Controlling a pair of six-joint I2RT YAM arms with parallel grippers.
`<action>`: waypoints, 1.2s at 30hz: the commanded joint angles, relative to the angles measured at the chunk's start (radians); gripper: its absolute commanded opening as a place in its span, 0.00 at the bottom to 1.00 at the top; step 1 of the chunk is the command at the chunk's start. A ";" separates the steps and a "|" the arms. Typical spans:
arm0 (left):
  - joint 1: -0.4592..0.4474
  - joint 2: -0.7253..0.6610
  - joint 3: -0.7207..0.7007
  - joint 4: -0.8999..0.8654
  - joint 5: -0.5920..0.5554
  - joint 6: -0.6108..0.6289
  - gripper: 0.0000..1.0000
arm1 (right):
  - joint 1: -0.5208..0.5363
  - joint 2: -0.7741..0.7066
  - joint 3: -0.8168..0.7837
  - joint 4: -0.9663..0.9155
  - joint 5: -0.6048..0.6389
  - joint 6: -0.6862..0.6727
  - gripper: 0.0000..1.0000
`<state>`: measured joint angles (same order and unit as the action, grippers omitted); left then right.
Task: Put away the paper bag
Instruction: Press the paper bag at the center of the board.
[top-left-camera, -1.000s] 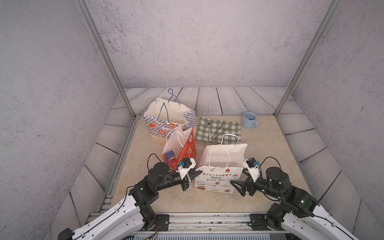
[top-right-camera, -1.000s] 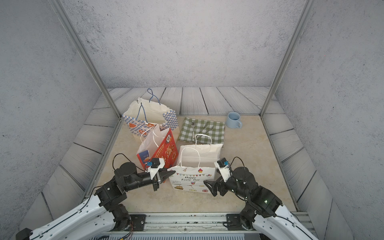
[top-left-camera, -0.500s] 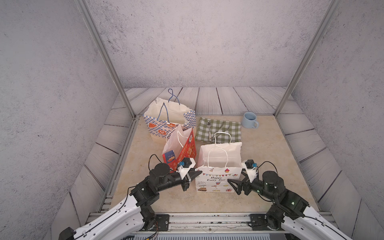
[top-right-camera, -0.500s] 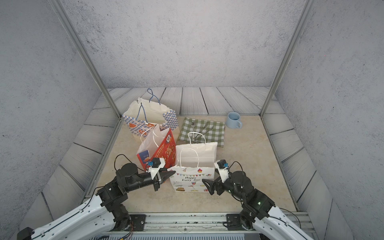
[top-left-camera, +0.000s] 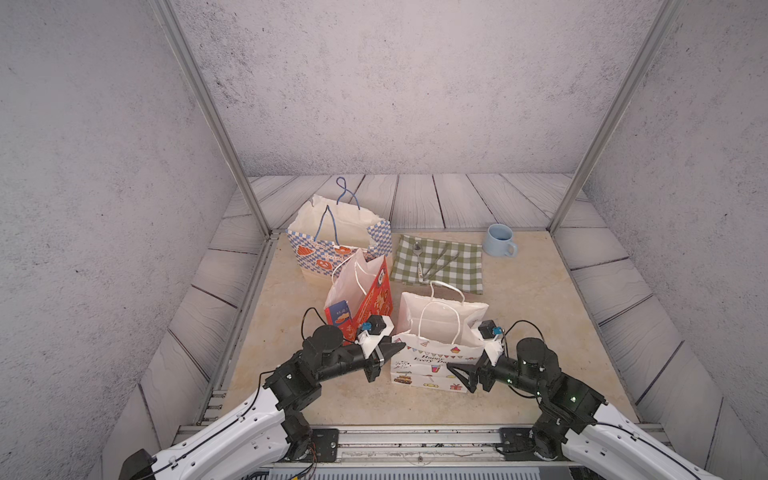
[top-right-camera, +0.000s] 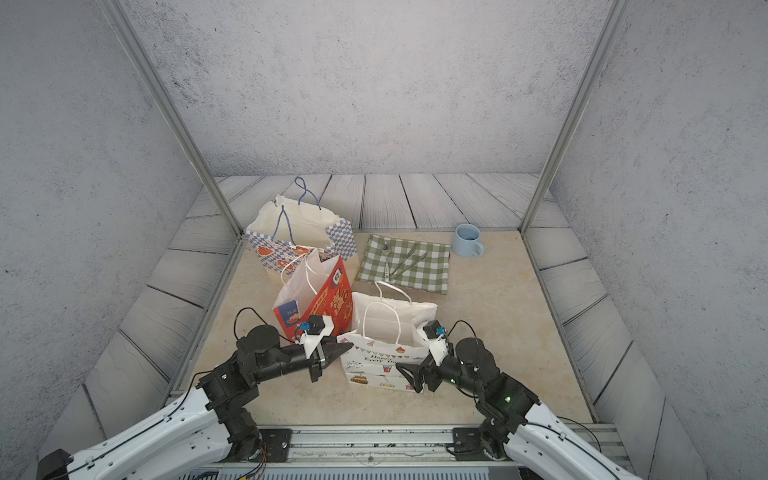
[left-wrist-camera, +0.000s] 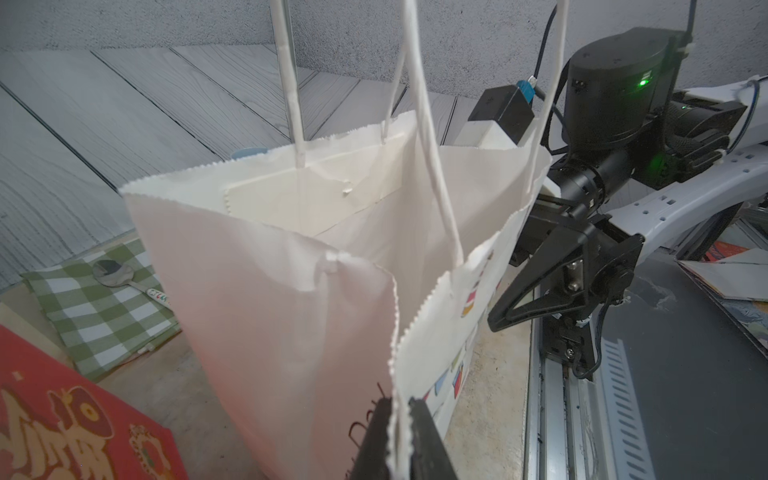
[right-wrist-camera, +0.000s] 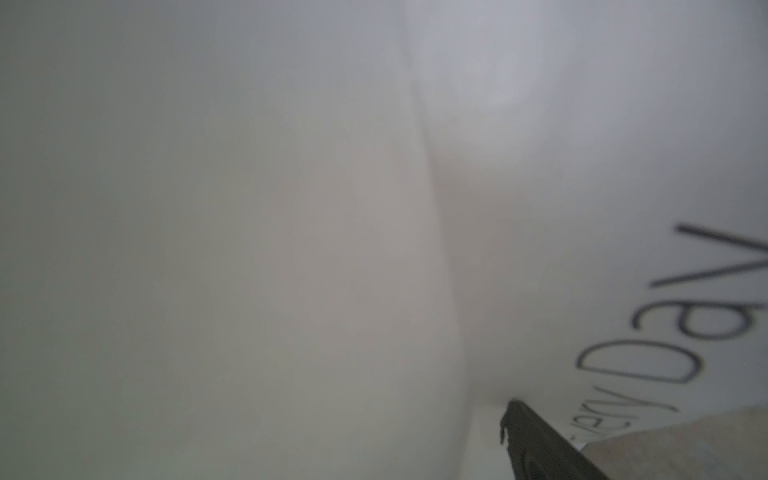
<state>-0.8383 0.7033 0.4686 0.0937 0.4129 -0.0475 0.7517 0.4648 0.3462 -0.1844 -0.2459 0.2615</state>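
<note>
At six o'clock on the surface (top-left-camera: 540, 316), the white paper bag (top-left-camera: 440, 328) is stood upright, its mouth open and both handles raised. Its serrated rim (left-wrist-camera: 399, 361) is pinched at the bag's eight o'clock corner by the left jaws, which are seen clamped on the paper in the left wrist view. That grip is probably placed there so that the light bag is anchored and not pushed along. The right jaws are spread wide at the bag's four o'clock corner, low against the printed face, and nothing is held by them. One finger (right-wrist-camera: 540, 444) is seen at the corner fold in the right wrist view. From this, a side is judged ready to be pressed inward so the bag can be flattened. A red bag (top-left-camera: 365, 299) is stood just beside it at ten o'clock. Farther back, a blue checked bag (top-left-camera: 332, 249) is placed at eleven, a green cloth (top-left-camera: 453, 266) at twelve and a blue mug (top-left-camera: 498, 243) at one.
</note>
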 joint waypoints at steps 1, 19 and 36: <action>-0.004 -0.003 0.033 -0.023 -0.005 0.022 0.12 | 0.005 -0.109 -0.008 -0.064 0.131 0.024 0.99; -0.004 -0.030 0.020 -0.022 -0.036 0.009 0.12 | 0.004 -0.082 -0.022 -0.002 0.035 0.060 0.86; -0.004 0.042 0.052 -0.015 -0.010 0.043 0.12 | 0.005 -0.020 0.175 -0.135 0.005 -0.225 0.54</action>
<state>-0.8383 0.7422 0.4931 0.0692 0.3893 -0.0219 0.7517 0.4225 0.4961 -0.2787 -0.1989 0.1062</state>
